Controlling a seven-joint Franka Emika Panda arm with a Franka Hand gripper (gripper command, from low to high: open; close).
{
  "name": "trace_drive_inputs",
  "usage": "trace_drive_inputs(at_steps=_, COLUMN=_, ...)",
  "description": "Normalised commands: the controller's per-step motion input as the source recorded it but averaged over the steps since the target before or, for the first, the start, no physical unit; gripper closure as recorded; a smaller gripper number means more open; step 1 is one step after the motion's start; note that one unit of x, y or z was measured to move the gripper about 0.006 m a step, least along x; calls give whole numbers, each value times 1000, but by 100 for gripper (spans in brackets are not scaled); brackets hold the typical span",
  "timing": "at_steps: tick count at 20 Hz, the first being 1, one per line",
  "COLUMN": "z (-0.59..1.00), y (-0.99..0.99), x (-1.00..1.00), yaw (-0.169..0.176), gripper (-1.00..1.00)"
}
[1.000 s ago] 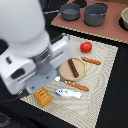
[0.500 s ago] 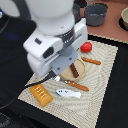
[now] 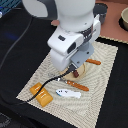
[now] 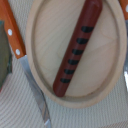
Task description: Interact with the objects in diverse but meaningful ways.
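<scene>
The white robot arm hides most of the oval wooden plate carrying the dark brown sausage stick; the fingers are released.

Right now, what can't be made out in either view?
- Hand: open; the arm covers it in the exterior view.
- Wooden plate: mostly behind the arm in the exterior view.
- Knife: both ends cut off in the wrist view.
- Sausage markings: unclear in the exterior view.

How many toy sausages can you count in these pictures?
1. The dark brown sausage lies on the wooden oval plate in the wrist view. The arm covers part of the mat, so another could be hidden.
</scene>
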Motion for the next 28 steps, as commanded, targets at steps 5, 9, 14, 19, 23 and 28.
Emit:
trace_drive_inputs(at_steps=5, z=-74, y=193, x=-2, yaw=-89, gripper=-100)
trace_drive_inputs(at_steps=9, z=-100, y=149, x=-40, yaw=-148, gripper=-100)
trace_drive_inputs(at_steps=14, z=-195, y=129, x=-14, yaw=-135, gripper=-100)
trace_drive_inputs(at_steps=19, z=-313, y=61, x=-29, yaw=-87, gripper=-100)
trace_drive_inputs(at_steps=23, z=-452, y=123, x=-20, yaw=-55, gripper=-100)
trace_drive_inputs(at_steps=28, z=-326, y=135, x=-59, yaw=-37, gripper=-100)
